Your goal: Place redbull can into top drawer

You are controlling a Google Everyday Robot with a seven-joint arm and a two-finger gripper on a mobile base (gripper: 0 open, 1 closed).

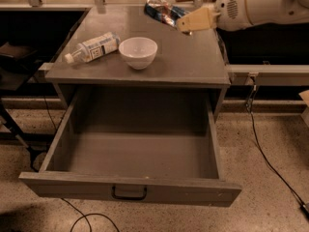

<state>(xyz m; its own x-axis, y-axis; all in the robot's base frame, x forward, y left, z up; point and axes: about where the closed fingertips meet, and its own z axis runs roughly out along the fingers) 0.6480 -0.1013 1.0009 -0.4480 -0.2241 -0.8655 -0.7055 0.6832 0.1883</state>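
The redbull can (161, 8), blue and silver, is held tilted in the air above the back of the grey cabinet top (193, 57). My gripper (186, 21) reaches in from the upper right and is shut on the can. The top drawer (135, 153) is pulled wide open below the cabinet top. It is deep, grey and has nothing inside. A small dark handle (129, 193) sits at the centre of its front panel. The can is well above and behind the drawer opening.
A white bowl (138, 51) stands on the cabinet top. A clear plastic bottle with a white label (94, 46) lies on its side to the left of the bowl. Cables (270, 163) run over the speckled floor at right. A dark chair base (14, 134) stands at left.
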